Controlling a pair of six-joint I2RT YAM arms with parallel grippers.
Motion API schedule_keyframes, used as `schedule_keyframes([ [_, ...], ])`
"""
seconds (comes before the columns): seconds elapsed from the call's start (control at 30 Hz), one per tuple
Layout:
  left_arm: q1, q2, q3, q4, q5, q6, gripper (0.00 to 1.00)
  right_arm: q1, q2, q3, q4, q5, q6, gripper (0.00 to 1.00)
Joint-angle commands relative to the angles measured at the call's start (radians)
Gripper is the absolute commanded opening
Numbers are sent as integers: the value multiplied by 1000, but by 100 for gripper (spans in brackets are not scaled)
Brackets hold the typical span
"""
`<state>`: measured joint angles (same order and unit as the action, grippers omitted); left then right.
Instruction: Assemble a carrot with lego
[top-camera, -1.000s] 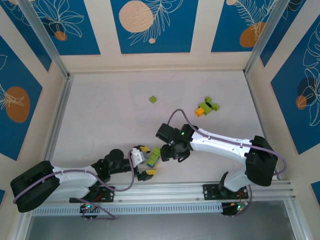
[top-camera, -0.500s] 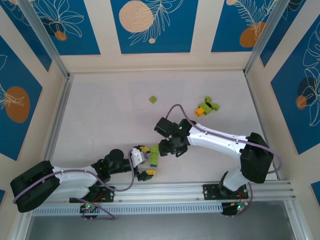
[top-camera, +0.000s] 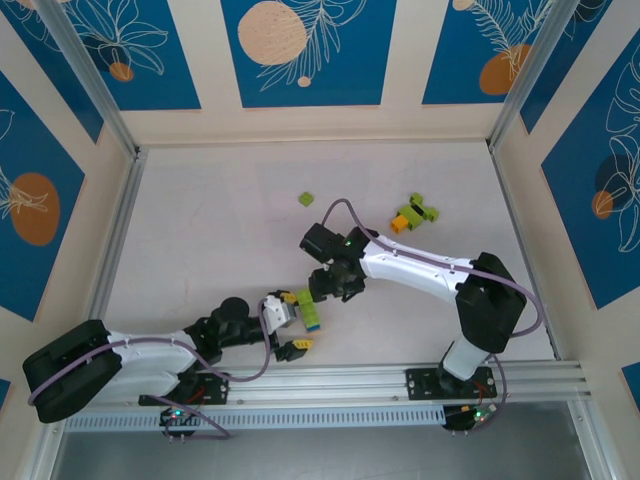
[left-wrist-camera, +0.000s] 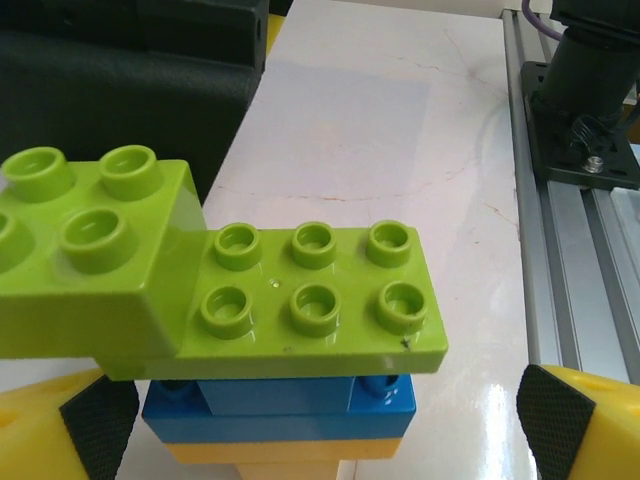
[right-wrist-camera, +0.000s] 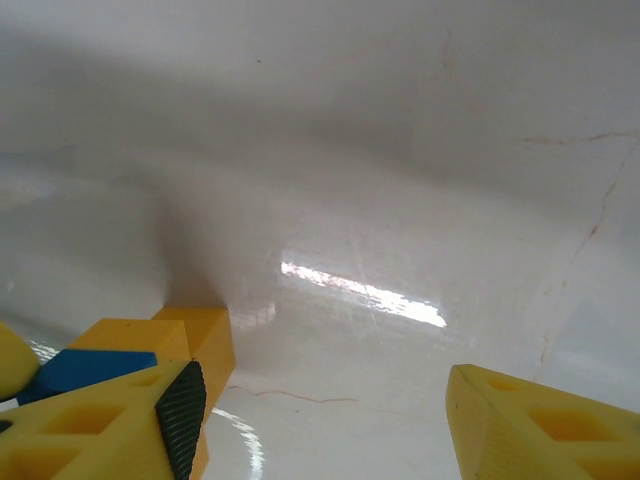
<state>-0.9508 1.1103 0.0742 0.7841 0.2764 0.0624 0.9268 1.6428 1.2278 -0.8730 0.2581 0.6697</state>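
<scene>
- Your left fingers (left-wrist-camera: 575, 425) (top-camera: 290, 297) are spread wide on either side of the stack (left-wrist-camera: 320, 300) (top-camera: 311, 312) and grasp nothing. One pad stands clear of the bricks. The other sits just beside the blue layer (whether it touches, you cannot tell).
- In your left wrist view the stack reads from the top down: two lime bricks, one overlapping the other a step higher, then a blue brick (left-wrist-camera: 280, 405), then an orange brick (left-wrist-camera: 290, 455) at the bottom.
- From above, the stack stands on the tabletop (top-camera: 200, 230) near the front rail (top-camera: 380, 375). Your left fingers are on its left side, and your right arm (top-camera: 420, 268) extends to it from the right.
- Your right fingers (right-wrist-camera: 530, 425) are released too, with bare tabletop between them. In that wrist view, the stack's orange and blue bricks lie just beside the finger at lower left, outside the gap.
- A loose green brick (top-camera: 306, 199) lies well apart, toward the back.
- A clump (top-camera: 412, 214) of green and orange bricks lies to the right of the loose brick.
</scene>
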Motion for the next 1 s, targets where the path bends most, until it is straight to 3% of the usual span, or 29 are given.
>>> schedule_keyframes([
  [0.0,6,12,21,7,-27,11,100,-5,22,43,22,-36,-38,66],
  [0.43,14,31,30,-3,-85,-3,100,16,49,92,50,-79,-116,66],
  [0.97,24,30,33,-8,-90,-9,100,-13,89,145,-1,-5,-90,67],
])
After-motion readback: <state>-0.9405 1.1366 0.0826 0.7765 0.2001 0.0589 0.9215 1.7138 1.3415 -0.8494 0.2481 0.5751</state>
